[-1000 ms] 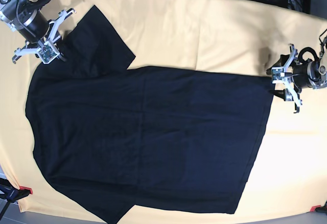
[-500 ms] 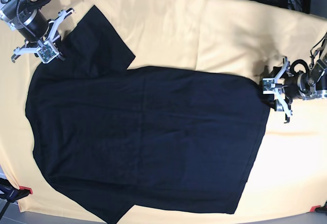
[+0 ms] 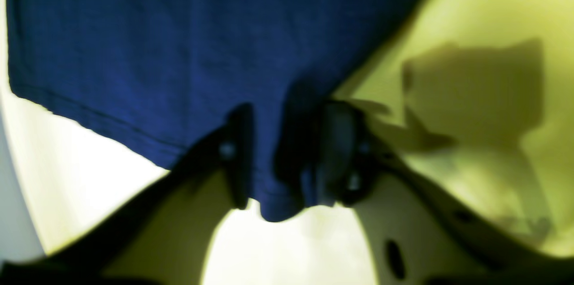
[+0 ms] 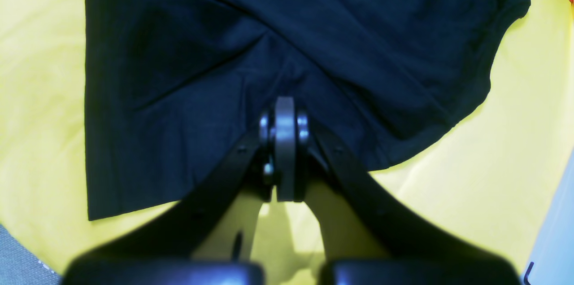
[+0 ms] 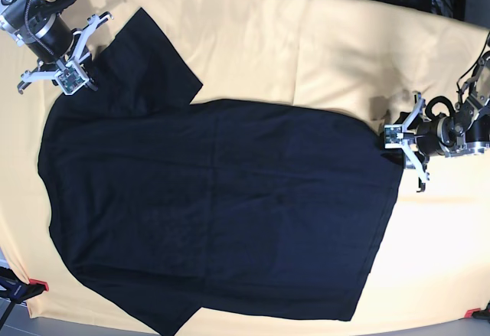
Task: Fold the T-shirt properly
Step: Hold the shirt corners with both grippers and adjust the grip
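Left gripper, frame right, is closing on the black soft-fabric T-shirt at its hem corner. Right gripper, upper left, is shut and empty, above the T-shirt.

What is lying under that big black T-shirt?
A yellow-orange cloth shows all around the T-shirt and runs beneath it. Anything else under the shirt is covered.

White-framed arms, dark, apparently black jaws.

No readable text, labels, brands or numbers anywhere.
Nothing legible on the large plain black soft-fabric T-shirt, on the pale yellow-orange cloth covering the worktop, or on the arms; wrist views too blurred for small print.
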Tool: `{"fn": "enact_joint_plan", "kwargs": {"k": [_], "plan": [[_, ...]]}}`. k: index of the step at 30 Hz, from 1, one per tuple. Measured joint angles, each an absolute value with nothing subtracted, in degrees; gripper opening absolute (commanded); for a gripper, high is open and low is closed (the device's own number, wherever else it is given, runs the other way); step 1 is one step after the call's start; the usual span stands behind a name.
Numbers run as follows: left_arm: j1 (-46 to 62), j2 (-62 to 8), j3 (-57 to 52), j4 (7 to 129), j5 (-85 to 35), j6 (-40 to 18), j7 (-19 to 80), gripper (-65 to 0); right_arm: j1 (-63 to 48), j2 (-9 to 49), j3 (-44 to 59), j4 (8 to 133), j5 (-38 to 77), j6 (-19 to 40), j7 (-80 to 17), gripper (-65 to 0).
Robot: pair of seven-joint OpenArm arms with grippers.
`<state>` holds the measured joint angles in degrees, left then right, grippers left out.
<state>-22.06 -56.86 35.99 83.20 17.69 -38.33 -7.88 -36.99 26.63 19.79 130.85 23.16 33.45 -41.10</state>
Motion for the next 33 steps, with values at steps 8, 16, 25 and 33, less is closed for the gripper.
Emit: {"fn": "enact_joint_plan", "kwargs": {"k": [8,16,25,33], "plan": [[-22.06,-56.84,35.99,83.20,13.45,-39.29,-3.46,-65.0,-36.97,26.63,19.79,130.78,22.61,34.26,-41.08,-65.0],[-22.06,-57.04,35.99,83.22,13.26,-39.29,-3.40,-65.0,-36.97,28.73,19.79,130.19,19.90,34.89,-40.45,-34.6],[-22.09,-57.01,35.99,83.24,13.08,-39.31,-3.40,-65.0,-30.04,31.27,19.73,116.71,19.29,35.86,-36.84,-34.6],[-22.09,-57.14,35.99,83.24,11.97,-39.31,-3.20,-65.0,-23.57,31.75,17.47,106.17,21.74,39.29,-36.84,-34.6]]}}
